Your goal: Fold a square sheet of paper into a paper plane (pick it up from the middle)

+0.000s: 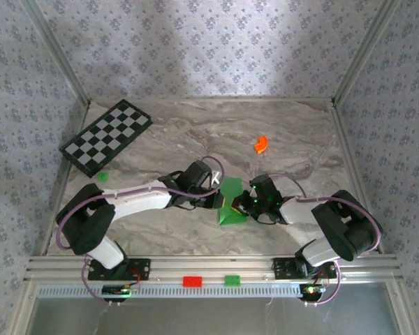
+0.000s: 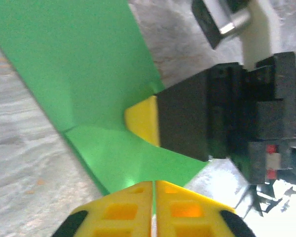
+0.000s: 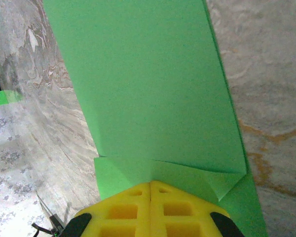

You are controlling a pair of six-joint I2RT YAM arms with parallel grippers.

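The square sheet of paper [image 1: 230, 204], bright green and partly folded, lies at the middle of the table between both arms. My left gripper [image 1: 219, 200] comes in from the left. In the left wrist view it [image 2: 154, 183] is nearly shut, with a thin green edge of the paper [image 2: 89, 64] visible between its yellow fingers. My right gripper [image 1: 246, 201] comes in from the right. Its jaws [image 3: 150, 183] are shut where two creased flaps of the paper [image 3: 148, 84] meet. One of its yellow fingertips [image 2: 144, 121] rests against the sheet close to my left fingers.
A black-and-white checkered board [image 1: 106, 137] lies at the back left, with a tiny green block [image 1: 102, 176] near it. A small orange curved piece [image 1: 261, 144] sits at the back right. A red brick [image 1: 192, 281] and a green brick [image 1: 232, 280] sit on the front rail.
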